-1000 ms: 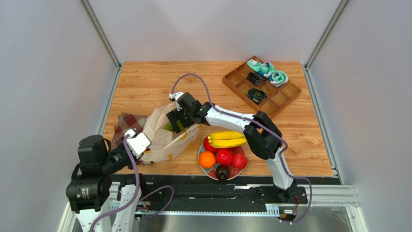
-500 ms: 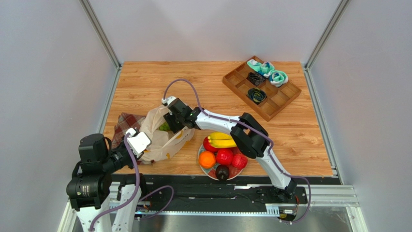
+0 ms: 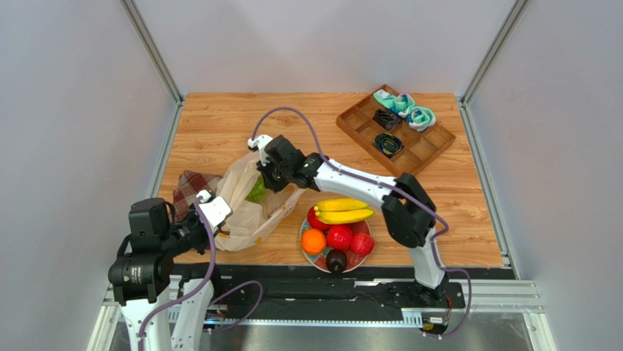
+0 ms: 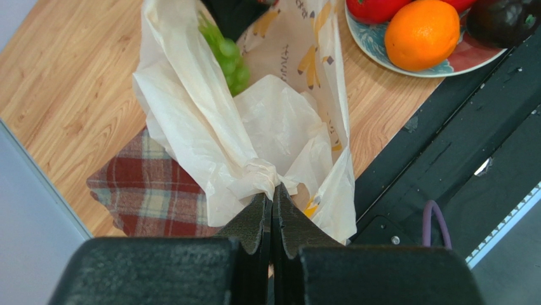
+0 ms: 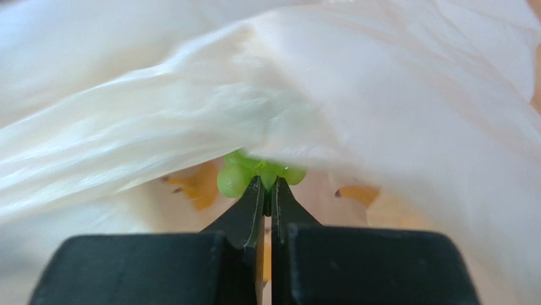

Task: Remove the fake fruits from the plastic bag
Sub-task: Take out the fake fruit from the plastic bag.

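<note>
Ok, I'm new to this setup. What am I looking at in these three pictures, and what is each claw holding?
These are two robot arms fixed at the near edge of a wooden table. The wide picture looks down from above. The other two pictures come from a camera on each wrist. The left gripper is shut, pinching a fold of the plastic bag, which lies by a plaid cloth. The right gripper reaches inside the bag, shut with its tips on the green grapes. Beside the bag, a plate holds bananas, an orange and other fruit. A wooden tray sits far right.
</note>
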Controlling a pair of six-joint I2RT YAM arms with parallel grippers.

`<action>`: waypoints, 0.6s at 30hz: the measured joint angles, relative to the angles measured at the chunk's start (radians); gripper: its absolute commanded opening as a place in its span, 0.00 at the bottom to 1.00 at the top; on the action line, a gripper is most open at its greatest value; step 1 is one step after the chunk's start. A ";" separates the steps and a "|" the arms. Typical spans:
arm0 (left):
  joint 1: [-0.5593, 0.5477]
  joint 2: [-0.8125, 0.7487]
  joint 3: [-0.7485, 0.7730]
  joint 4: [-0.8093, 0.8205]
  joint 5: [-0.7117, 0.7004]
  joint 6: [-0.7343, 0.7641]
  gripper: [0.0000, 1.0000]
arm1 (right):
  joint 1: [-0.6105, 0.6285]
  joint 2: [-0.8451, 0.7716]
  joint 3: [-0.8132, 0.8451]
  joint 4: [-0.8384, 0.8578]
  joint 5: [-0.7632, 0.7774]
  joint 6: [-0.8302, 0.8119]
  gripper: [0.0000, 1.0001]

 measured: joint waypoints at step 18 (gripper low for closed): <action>-0.008 0.317 0.073 0.213 0.028 -0.070 0.00 | -0.072 -0.401 -0.052 -0.139 -0.191 -0.177 0.00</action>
